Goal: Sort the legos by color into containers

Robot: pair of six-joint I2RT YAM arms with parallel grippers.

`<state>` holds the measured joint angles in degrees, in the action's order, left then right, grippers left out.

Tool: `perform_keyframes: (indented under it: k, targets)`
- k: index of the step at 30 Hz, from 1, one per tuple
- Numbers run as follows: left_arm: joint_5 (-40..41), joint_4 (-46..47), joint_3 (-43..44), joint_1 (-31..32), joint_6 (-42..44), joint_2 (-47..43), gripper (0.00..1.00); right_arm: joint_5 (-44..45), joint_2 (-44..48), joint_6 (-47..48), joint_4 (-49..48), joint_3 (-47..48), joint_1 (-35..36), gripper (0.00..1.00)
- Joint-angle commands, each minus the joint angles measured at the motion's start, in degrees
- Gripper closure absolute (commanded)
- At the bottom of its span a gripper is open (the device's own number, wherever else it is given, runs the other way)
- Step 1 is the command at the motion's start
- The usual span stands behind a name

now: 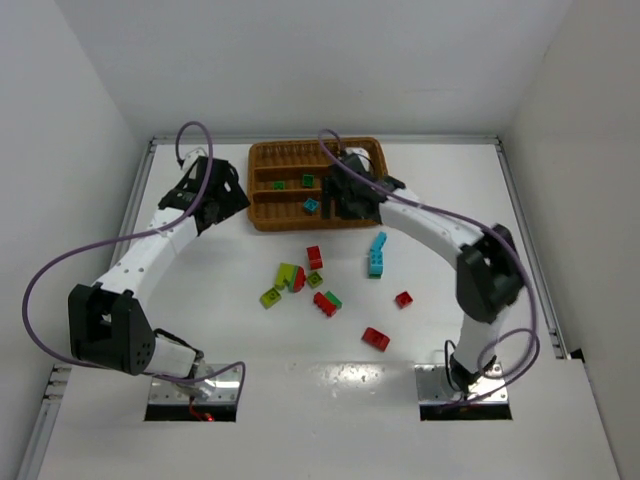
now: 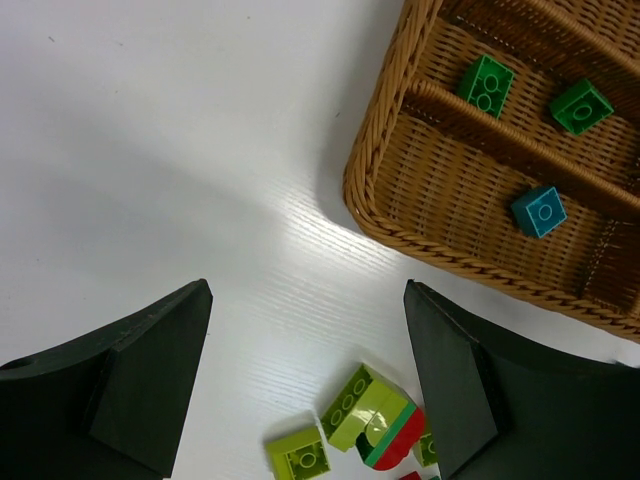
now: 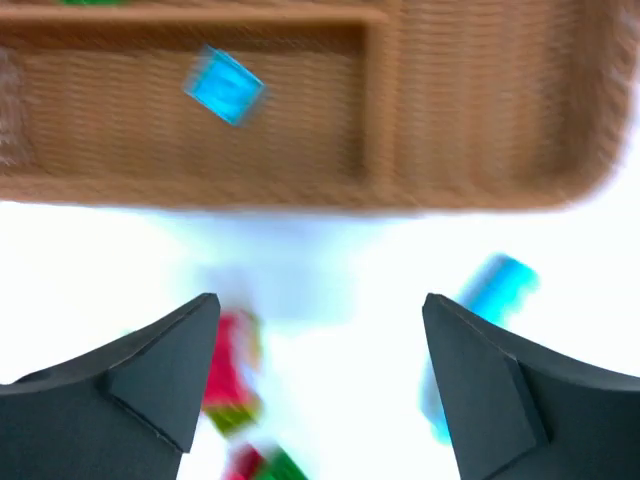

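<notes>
Inside the tray [image 2: 372,190]: two green legos [image 2: 485,85], one cyan lego [image 2: 539,211].

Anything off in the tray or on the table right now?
Nothing stands out. The brown woven wicker tray sits flat; two dark green bricks share one slot, a cyan brick lies alone in the next. Remaining bricks lie loose on the white table.

Bright, even light — glare streaks the white desk [image 1: 330,385]; the right wrist view smears with motion blur.
</notes>
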<state>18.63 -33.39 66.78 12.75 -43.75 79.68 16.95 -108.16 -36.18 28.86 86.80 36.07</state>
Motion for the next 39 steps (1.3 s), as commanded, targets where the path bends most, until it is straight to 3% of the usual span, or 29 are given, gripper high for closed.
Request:
perform_keyframes:
  k: [1, 3, 10, 21, 29, 37, 39]
  targets:
    - [-1.1, 0.5, -0.1, -0.4, 1.3, -1.9, 0.16, 6.3, 10.6, -1.6, -0.5, -11.4, -0.6, 0.15]
    - [-1.7, 1.1, -0.6, -0.4, 1.3, -1.9, 0.16, 6.3, 13.3, -2.4, 0.8, -15.5, -0.6, 0.07]
    - [-4.4, 2.9, -1.7, -0.4, 1.8, -1.9, 0.16, 3.3, 16.9, -3.6, 1.3, -26.0, -1.1, 0.07]
    - [-6.8, 2.9, -2.3, 0.2, 4.4, -0.2, 0.16, 0.1, 10.9, -2.9, -0.6, -26.5, -2.4, 0.30]
    - [-7.3, 2.9, -1.8, 0.2, 5.6, 1.5, 0.16, -1.7, 8.9, -2.9, -2.5, -26.5, -2.9, 0.56]
    - [-10.5, 4.0, -1.7, 0.7, 7.3, 2.1, 0.16, -1.9, 9.2, -2.9, -2.0, -26.5, -2.9, 0.58]
    - [-12.1, 4.6, -1.7, 0.7, 8.8, 2.1, 0.16, -1.9, 9.7, -2.9, -2.0, -27.0, -2.9, 0.64]
